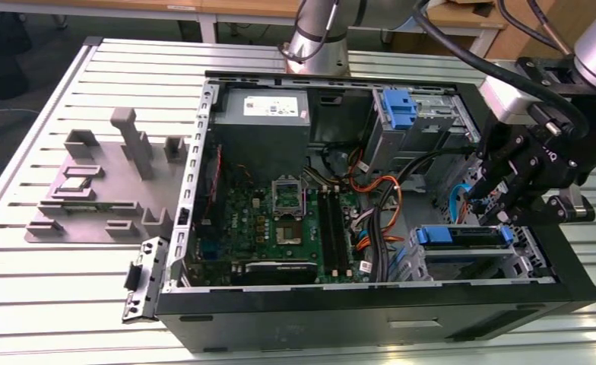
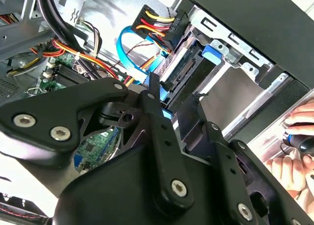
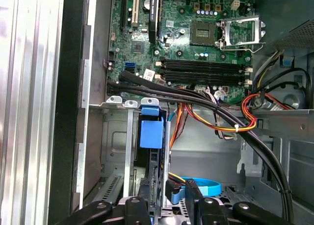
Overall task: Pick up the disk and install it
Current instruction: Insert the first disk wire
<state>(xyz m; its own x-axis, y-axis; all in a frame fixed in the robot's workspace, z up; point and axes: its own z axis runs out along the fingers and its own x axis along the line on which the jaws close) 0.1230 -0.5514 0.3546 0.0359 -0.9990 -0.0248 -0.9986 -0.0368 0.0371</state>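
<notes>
Lying at the exterior view's left on the ribbed aluminium table (image 1: 34, 304), a matte grey fixture (image 1: 95, 194) carries upright posts and shallow pockets. To its right the black steel computer case (image 1: 379, 312) rests open side up. Inside is the green motherboard (image 1: 277, 220) with a square processor socket and dark memory slots. At the far edge sits a boxy grey power supply (image 1: 265, 110) with a white label. Orange, red and yellow wires (image 1: 379, 205) curl toward the drive cage (image 3: 117, 151) of bare folded sheet metal, and a blue plastic bracket (image 1: 397, 106) sits in the far bay. The disk (image 3: 151, 129) stands on edge in the cage's near bay at the exterior view's right, its glossy blue carrier end facing out. The black gripper (image 1: 491, 209), built of bolted links, hangs over that bay and is angled down toward the exterior view's left. Its jaws are spread and hang near the disk's end. One of its fingers (image 3: 190, 195) stands apart from the rail, with a flat blue cable (image 3: 203, 188) beside it. The arm's silvery column (image 1: 313, 38) rises beyond the case's far side.
</notes>
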